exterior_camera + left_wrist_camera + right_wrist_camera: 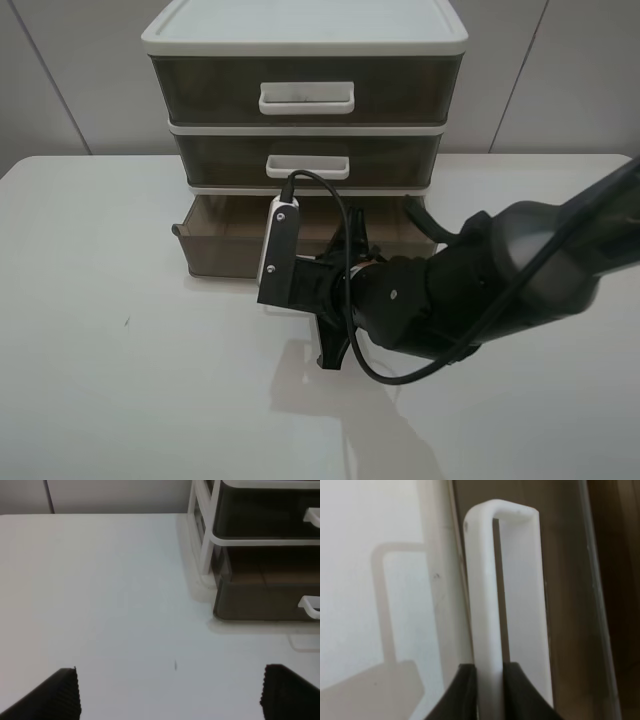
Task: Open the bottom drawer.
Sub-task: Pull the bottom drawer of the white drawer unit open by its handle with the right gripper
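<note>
The bottom drawer (215,245) is smoky brown and stands pulled partway out of the three-drawer unit. My right gripper (300,272) reaches across to its front. In the right wrist view the gripper (489,682) is shut on the drawer's white loop handle (484,590), with the brown drawer front (570,605) behind it. In the exterior high view the arm hides the handle. The left wrist view shows the drawer (250,600) and an end of its handle (310,606). My left gripper (170,695) is open and empty, high over the table, well away from the unit.
The top drawer (305,88) and middle drawer (305,158) are shut, each with a white handle. The unit stands at the back of the white table (100,300), against a pale wall. A black cable loops over my right wrist (340,215).
</note>
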Controlling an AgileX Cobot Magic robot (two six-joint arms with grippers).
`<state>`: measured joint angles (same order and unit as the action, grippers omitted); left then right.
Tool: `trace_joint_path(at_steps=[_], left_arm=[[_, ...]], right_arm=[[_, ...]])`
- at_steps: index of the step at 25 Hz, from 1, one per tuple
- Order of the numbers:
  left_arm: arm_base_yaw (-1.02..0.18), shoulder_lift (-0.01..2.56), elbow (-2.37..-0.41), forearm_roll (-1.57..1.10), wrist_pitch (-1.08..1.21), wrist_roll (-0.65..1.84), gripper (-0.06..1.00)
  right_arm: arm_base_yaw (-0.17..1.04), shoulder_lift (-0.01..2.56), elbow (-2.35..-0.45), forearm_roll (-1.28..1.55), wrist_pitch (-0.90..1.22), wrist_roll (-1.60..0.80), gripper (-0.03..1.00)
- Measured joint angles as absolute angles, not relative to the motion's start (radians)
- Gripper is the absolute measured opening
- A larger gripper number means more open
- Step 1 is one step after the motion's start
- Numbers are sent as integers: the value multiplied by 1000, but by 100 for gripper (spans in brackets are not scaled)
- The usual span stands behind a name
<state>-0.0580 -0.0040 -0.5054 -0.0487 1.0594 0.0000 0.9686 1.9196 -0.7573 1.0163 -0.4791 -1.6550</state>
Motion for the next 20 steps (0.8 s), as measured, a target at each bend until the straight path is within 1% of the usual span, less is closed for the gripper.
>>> trace_joint_path(at_steps=[6,13,20], left_arm=[[-58,-4,-505,-49,1059,0,74],[-58,-4,-505,-49,1059,0,74],[-58,-4,-505,-49,1059,0,74]], right_arm=[[973,1918,-750,1032,-474,-1662,11],[1016,1901,-708,1028,-475,-1647,11],[1052,1887,-704,1035,-462,-1642,11]])
